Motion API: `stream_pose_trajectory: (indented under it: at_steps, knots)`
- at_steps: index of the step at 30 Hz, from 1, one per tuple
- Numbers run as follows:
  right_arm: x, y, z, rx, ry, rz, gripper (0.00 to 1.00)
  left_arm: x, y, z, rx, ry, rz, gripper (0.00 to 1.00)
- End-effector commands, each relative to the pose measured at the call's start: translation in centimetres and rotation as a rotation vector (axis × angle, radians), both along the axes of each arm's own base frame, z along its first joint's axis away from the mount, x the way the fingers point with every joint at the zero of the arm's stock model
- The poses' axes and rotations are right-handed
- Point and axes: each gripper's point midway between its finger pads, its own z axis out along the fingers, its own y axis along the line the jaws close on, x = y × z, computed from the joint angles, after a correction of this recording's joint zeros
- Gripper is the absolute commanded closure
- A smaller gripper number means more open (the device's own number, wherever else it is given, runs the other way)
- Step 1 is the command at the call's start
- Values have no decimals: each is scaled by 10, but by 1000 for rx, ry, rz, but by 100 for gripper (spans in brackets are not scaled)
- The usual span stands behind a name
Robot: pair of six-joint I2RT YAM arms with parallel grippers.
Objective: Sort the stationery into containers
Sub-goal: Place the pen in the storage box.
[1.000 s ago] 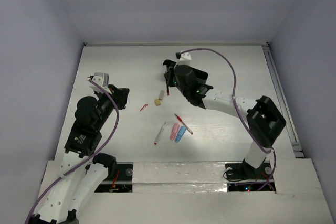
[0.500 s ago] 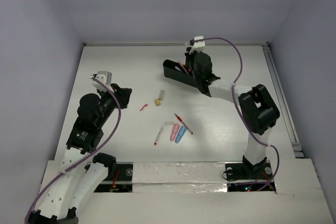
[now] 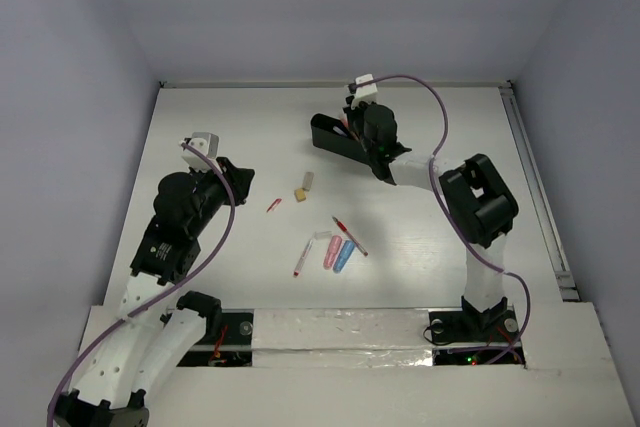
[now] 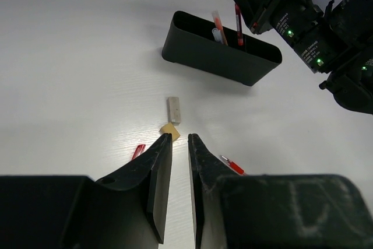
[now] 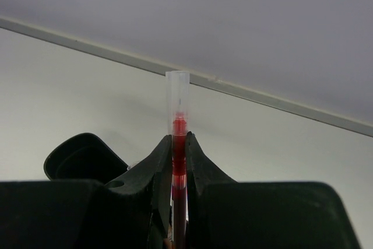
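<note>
From above, the right gripper (image 3: pixel 358 125) has swung from the near side of the black tray (image 3: pixel 328 135) to stand right over it. The tray, half hidden a second ago, is still partly hidden. The left gripper (image 3: pixel 238 185) has edged slightly closer but sits well left of the tray. Near of the tray lie the capsule pieces (image 3: pixel 338 254) and loose pens (image 3: pixel 349 235) (all unsorted).

The left wrist view shows its own jaws a narrow gap apart with nothing between them. The tan eraser (image 4: pixel 169 131) lies just past their tips, and the white eraser (image 4: pixel 173 109) lies between it and the tray. This view adds what the overhead cannot: pens already stand in the tray, and the red pen (image 4: pixel 238 24) hangs upright with its lower end at the tray's mouth.

The right wrist view confirms the grip, with the jaws clamped on the red pen and its clear cap poking above them. Letting it drop looks like the step in hand.
</note>
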Motion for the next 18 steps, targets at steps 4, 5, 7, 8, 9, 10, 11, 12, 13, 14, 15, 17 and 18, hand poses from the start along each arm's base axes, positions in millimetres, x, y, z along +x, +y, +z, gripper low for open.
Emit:
stream_pose_trajectory:
  at_steps: [4, 5, 7, 8, 9, 10, 11, 12, 13, 14, 15, 17, 18]
  knots:
    - [3, 4, 26, 61, -99, 9, 100, 3, -3, 16, -22, -62, -11, 85]
    - [2, 3, 25, 62, -97, 9, 100, 3, -3, 17, -24, -65, -14, 85]
    - [-1, 1, 31, 72, -115, 4, 95, 3, -3, 17, -23, -63, -16, 85]
    - [-3, -1, 27, 69, -110, 1, 94, 2, -3, 18, -25, -69, -14, 85]
    - [-4, -2, 29, 72, -114, 1, 94, 2, -2, 19, -25, -71, -8, 85]
    - [-6, -3, 32, 77, -116, 3, 93, 2, -2, 18, -24, -69, -8, 85]
    - [-7, -3, 32, 80, -115, 6, 93, 2, -2, 18, -24, -68, -7, 85]
    - [-9, -3, 31, 84, -111, 8, 92, 2, -2, 17, -24, -68, -11, 85]
    - [-11, -3, 32, 92, -109, 14, 92, 2, -2, 18, -26, -67, -11, 85]
    - [-12, -3, 35, 97, -114, 15, 91, 1, -2, 19, -26, -72, -13, 85]
    - [-13, -4, 35, 100, -116, 16, 91, 1, -2, 18, -26, -72, -13, 85]
    - [-13, -4, 32, 96, -113, 15, 91, 1, -1, 18, -25, -73, -4, 84]
    - [-13, -4, 31, 94, -112, 14, 91, 1, -1, 18, -24, -71, -5, 84]
